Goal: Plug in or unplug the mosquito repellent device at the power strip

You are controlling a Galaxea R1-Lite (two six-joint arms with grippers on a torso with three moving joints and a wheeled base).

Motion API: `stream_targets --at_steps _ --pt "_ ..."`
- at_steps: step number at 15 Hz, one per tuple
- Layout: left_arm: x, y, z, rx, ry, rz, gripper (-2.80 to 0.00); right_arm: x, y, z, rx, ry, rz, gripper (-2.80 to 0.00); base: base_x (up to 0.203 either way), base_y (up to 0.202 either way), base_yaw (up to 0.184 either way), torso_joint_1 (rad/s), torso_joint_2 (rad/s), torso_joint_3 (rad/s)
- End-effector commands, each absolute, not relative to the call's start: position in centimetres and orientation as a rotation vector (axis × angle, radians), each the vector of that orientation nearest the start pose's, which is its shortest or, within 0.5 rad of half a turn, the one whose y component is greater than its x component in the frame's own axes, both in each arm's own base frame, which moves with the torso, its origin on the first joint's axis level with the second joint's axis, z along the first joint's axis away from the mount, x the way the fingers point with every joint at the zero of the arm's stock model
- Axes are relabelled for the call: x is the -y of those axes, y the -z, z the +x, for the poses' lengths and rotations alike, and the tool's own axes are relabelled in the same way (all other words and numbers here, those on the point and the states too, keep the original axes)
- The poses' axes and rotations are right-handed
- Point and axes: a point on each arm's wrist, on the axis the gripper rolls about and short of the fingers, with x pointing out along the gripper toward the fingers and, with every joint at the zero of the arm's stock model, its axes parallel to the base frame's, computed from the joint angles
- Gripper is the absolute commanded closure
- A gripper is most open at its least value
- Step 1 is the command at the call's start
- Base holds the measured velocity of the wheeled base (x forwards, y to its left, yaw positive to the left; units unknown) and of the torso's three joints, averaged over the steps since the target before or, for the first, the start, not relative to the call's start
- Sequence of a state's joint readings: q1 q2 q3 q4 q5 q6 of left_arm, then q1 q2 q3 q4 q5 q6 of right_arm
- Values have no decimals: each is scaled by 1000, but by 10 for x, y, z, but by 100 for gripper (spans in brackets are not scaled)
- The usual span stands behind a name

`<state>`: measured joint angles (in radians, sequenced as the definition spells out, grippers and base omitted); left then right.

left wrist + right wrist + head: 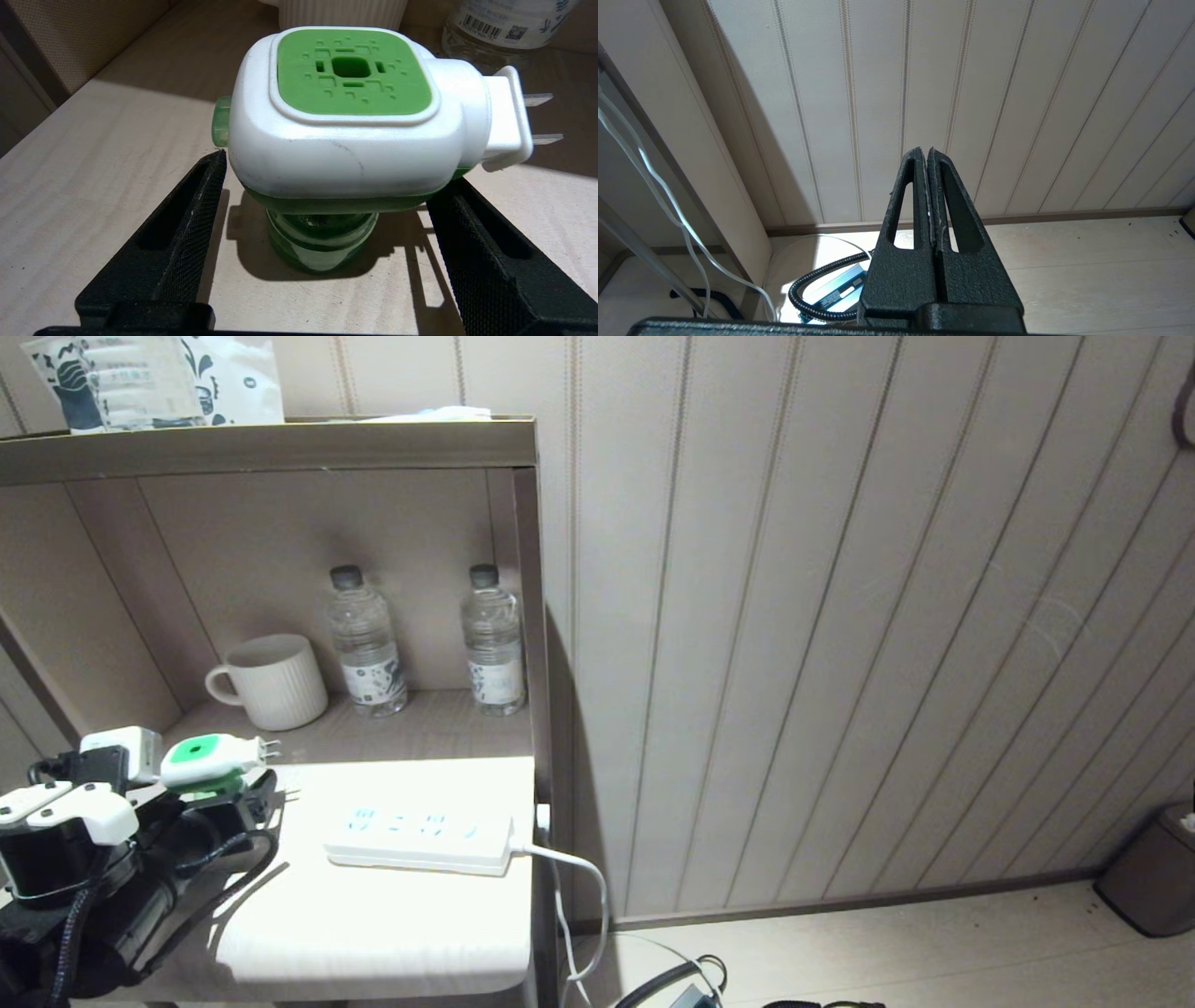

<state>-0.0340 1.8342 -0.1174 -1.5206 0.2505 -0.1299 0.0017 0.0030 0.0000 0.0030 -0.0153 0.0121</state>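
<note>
The mosquito repellent device [348, 140], a small gadget with a translucent green round bottle under a white plastic cap that carries a green square insert, is what we have to place, and we fix everything by one landmark: the power strip [420, 831], a flat white rectangular bar with bluish socket markings, lying on the pale wood-grain table top [373, 933] of the bedside unit with its white cord [569, 868] leaving the end nearest the panelled wall.

From that strip, the device stands upright on its bottle on the same table top, well apart, off the end opposite the cord. Its two metal prongs [542, 119] stick out level from the cap and point roughly back toward the strip, so its plug axis lies along the table while the sockets face upward. We judge that any plugging-in would need the prongs tipped down over a socket.

Our left gripper [322, 228], black with textured fingers, sits on the far side of the device from the strip, jaws spread wide, one finger on each side of the bottle and clear of it; we are holding nothing. This arm is much the nearer to both device and strip.

Our right gripper [930, 196] hangs off beyond the cord end, facing the wall and floor, fingers pressed together on nothing.
</note>
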Motion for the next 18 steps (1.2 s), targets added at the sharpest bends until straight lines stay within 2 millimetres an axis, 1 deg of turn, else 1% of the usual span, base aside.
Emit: stream_targets --at_steps 1,2,3,6,10,13,18 --pt "2 -104 220 -77 -218 -116 -280 0 -75 -23 -6 14 12 0 0 0 0 0 0 0" --pt "2 -111 215 -47 -213 -119 -280 0 -75 -23 -6 14 12 0 0 0 0 0 0 0" --pt "2 -114 211 -49 -210 -119 -280 0 -75 -23 -6 14 12 0 0 0 0 0 0 0" --pt "2 -117 201 -85 -211 -113 -280 0 -75 -23 -6 14 12 0 0 0 0 0 0 0" --pt "1 -109 194 -151 -214 -91 -280 0 -75 -23 -6 14 12 0 0 0 0 0 0 0" --pt "2 -105 196 -162 -212 -87 -280 0 -75 -23 -6 14 12 0 0 0 0 0 0 0" --pt "14 -97 189 -211 -151 -75 -280 0 -75 -23 -6 13 12 0 0 0 0 0 0 0"
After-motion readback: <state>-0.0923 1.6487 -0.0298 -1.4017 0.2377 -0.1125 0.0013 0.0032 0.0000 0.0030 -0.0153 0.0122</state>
